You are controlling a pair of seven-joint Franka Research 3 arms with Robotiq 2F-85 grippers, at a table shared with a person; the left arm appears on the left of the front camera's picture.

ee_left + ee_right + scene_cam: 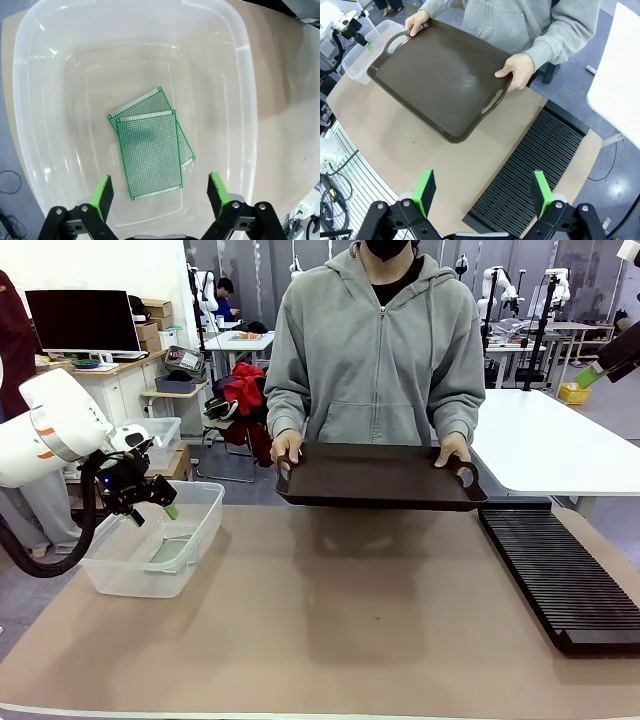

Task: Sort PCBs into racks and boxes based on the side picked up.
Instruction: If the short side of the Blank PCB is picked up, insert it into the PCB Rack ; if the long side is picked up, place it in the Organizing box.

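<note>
Left gripper (160,192) hangs above the clear box (242,75), jaws spread wide and empty. Two PCBs (150,155) lie flat on the box floor, overlapped, directly beneath the gripper and toward 12 o'clock in the left wrist view; the upper board's long axis runs roughly 12 to 6 o'clock, the lower one skewed toward 11 to 5. In the front view the box (205,502) sits at 9 o'clock on the tabletop (330,630), the one black rack (560,575) at 3 o'clock, all its slots apparently bare. Right gripper (482,192), also open and empty, is poised over the rack's near end (530,175). A person holds one dark tray (440,80) by its two handles at 12 o'clock; no board shows on it. Judged nearer to any next pickup from the tray: neither arm clearly.
</note>
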